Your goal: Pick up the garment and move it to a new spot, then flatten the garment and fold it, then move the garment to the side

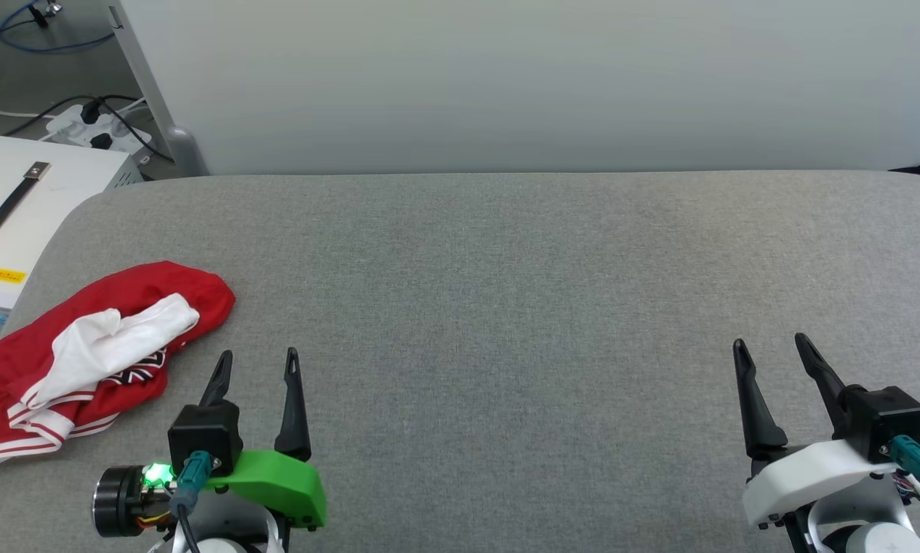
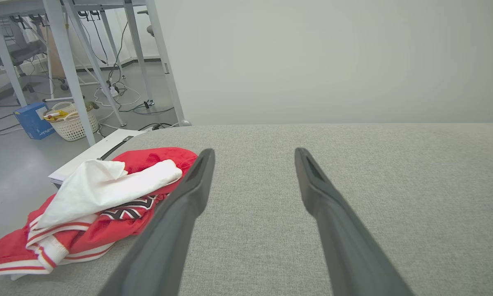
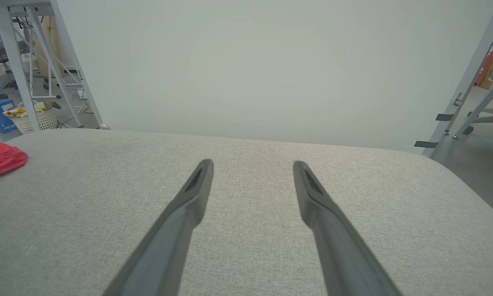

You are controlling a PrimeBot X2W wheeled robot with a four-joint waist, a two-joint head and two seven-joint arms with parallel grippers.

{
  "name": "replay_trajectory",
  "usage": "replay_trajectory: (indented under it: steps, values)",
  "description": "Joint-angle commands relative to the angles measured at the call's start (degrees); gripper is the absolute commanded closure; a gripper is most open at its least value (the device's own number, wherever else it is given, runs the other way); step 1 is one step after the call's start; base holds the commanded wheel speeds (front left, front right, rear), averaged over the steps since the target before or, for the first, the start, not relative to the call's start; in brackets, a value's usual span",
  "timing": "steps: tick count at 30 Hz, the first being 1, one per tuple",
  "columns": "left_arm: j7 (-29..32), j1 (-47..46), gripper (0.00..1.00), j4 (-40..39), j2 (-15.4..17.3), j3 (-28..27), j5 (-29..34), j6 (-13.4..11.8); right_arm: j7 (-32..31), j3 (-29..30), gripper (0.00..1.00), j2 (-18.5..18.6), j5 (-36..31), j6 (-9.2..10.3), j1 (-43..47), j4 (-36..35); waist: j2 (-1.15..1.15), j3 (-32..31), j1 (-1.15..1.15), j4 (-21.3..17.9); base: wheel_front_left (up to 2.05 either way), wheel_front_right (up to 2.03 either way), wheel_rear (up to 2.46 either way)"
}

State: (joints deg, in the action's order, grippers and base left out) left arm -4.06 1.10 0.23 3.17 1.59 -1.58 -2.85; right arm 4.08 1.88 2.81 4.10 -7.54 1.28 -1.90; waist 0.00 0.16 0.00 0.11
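Note:
The garment [image 1: 84, 353] is a red jersey with a white sleeve and red-white stripe trim, lying crumpled at the left edge of the grey table [image 1: 506, 307]. In the left wrist view the garment [image 2: 98, 197] sits just left of my left finger. My left gripper [image 1: 259, 355] hovers open just right of the heap, nothing between its fingers. Far off at the lower right, my right gripper [image 1: 769, 342] also stands open and empty. A red corner of the garment [image 3: 1, 158] shows at the left edge of the right wrist view.
A white box with a black handle [image 1: 14, 223] stands off the table's left edge, with a power strip and cables [image 1: 95, 127] behind it. A pale wall panel [image 1: 506, 84] runs along the table's far edge. A basket [image 2: 71, 121] sits on the floor.

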Motion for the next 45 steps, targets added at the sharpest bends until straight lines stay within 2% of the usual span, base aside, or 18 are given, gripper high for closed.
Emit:
replay_trajectory:
  steps: [1,45]
  values:
    - [-0.6,0.3,0.00,0.1,-0.1,0.2,-0.4,-0.5,0.7,0.2,0.00,0.0,0.7,0.02,0.8,-0.4,0.00,0.0,0.00,0.0,0.00,0.00,0.00]
    - [-5.8,1.4,0.00,1.6,-0.2,2.4,-3.3,-2.2,5.8,0.9,0.00,0.1,5.0,0.04,3.2,-0.8,0.00,-0.1,0.00,0.3,0.00,0.00,0.00]
